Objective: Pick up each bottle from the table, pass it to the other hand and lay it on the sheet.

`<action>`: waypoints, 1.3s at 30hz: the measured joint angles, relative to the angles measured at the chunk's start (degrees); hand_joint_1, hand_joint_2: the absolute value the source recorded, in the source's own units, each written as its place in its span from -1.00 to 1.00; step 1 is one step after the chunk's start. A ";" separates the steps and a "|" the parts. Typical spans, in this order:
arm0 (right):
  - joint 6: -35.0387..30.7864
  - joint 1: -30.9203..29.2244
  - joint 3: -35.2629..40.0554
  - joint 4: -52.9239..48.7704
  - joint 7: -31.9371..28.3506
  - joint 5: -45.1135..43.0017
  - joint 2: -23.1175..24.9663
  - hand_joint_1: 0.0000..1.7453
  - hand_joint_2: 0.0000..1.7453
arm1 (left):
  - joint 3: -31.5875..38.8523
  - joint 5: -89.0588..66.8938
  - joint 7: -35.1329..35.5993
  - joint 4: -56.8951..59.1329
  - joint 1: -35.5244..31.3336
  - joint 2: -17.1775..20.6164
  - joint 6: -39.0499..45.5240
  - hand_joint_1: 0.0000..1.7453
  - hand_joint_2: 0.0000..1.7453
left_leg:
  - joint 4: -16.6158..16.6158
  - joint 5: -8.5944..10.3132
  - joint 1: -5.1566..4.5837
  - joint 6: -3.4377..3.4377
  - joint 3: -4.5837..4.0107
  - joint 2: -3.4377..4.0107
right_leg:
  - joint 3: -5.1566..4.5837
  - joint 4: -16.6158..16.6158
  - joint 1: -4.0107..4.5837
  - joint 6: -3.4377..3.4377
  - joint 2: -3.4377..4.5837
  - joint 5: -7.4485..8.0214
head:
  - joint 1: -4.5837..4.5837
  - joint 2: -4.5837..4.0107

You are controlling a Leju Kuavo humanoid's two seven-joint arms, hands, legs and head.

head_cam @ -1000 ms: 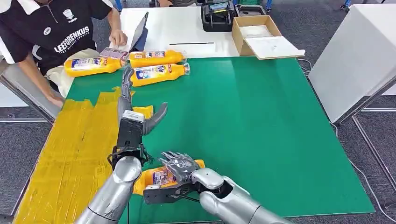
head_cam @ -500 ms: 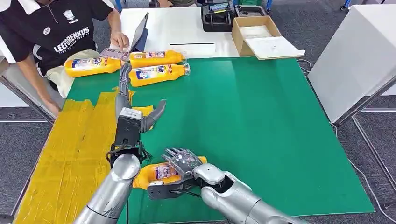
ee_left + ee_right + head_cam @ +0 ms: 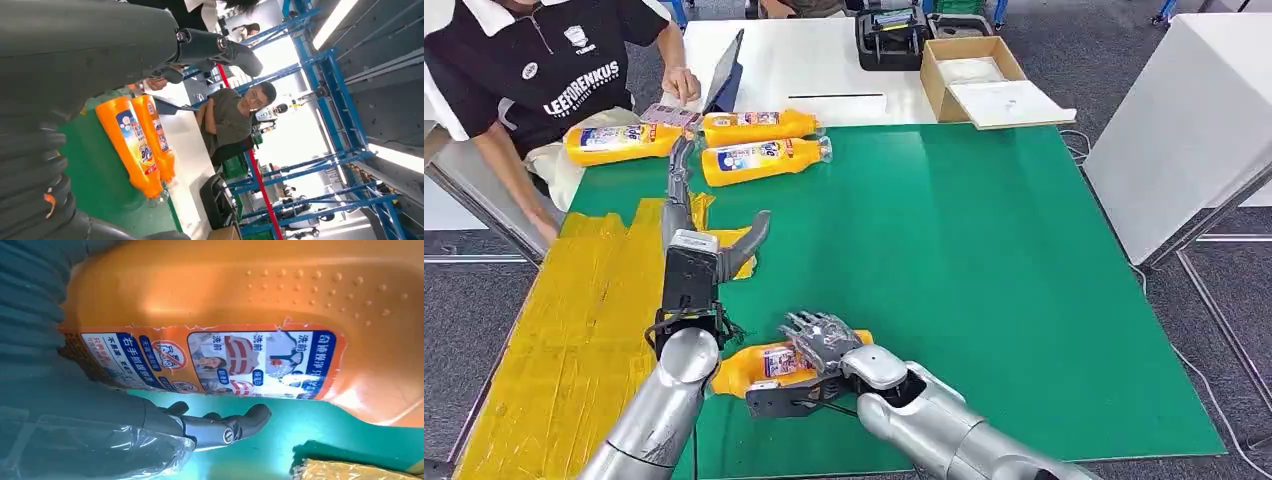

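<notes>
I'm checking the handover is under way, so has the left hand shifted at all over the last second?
Yes. The left hand has drifted slightly left, toward the yellow sheet; its fingertips now point nearer the leftmost of the three far bottles.

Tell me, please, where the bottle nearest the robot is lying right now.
In the head view the nearest bottle lies on its side at the near edge of the green mat, under the right robot hand and just right of the yellow sheet.

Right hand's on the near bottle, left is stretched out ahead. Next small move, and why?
Probably close the right hand firmly on the near bottle and lift it. Its fingers drape over the bottle, which seems to lie on the green mat; a firm grip isn't evident. The left hand is open, ready to receive.
</notes>
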 measured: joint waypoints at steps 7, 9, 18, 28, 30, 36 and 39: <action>0.00 -0.24 0.26 0.24 0.37 0.20 -0.35 -1.00 1.00 | 0.20 -0.15 0.00 -0.11 0.51 0.00 0.07 -1.00 1.00 | 0.00 0.00 -0.01 0.00 0.04 0.00 | 0.04 0.00 -0.01 0.00 0.00 0.00 | 0.00 0.00; 0.00 -0.40 0.35 0.11 1.10 0.44 -0.66 -1.00 1.00 | 0.24 -0.28 0.07 -0.24 0.81 0.00 0.07 -1.00 1.00 | 0.00 0.00 -0.01 0.00 0.05 -0.01 | 0.04 -0.01 -0.01 0.00 0.00 0.00 | 0.00 0.00; 1.22 2.08 -0.77 -11.74 7.67 4.66 -8.22 -1.00 1.00 | 0.24 -1.22 1.01 -1.55 1.90 0.17 -0.81 -1.00 1.00 | 0.00 0.00 -0.13 0.10 0.01 -0.03 | 0.03 0.00 -0.10 0.02 -0.02 0.01 | 0.00 0.00; 0.22 5.44 -3.26 -16.66 8.24 6.80 -12.68 -0.32 1.00 | 0.26 -1.84 1.36 -2.40 2.58 0.33 -1.88 -1.00 1.00 | -0.01 -0.03 -0.10 0.11 0.00 0.01 | -0.03 -0.01 -0.08 0.02 0.00 0.00 | -0.02 0.00; -0.13 6.14 -3.94 -16.90 8.44 7.26 -13.05 0.88 1.00 | 0.24 -1.92 1.57 -2.43 2.57 0.31 -2.05 -1.00 1.00 | -0.01 -0.03 -0.10 0.10 0.02 0.01 | -0.03 -0.01 -0.08 0.02 0.00 0.00 | 0.00 0.00; -0.70 8.16 -5.36 -17.73 9.20 8.07 -13.16 1.00 1.00 | 0.26 -2.05 1.70 -2.47 2.55 0.31 -2.21 -1.00 1.00 | -0.01 -0.03 -0.11 0.10 0.04 0.02 | -0.01 -0.01 -0.08 0.02 0.00 0.00 | 0.00 0.00; -1.09 8.83 -5.79 -17.88 9.27 8.66 -13.07 1.00 1.00 | 0.26 -2.08 1.70 -2.47 2.55 0.31 -2.36 -1.00 1.00 | -0.01 -0.03 -0.12 0.11 0.07 0.01 | 0.03 -0.01 -0.08 0.02 -0.01 0.01 | 0.00 0.00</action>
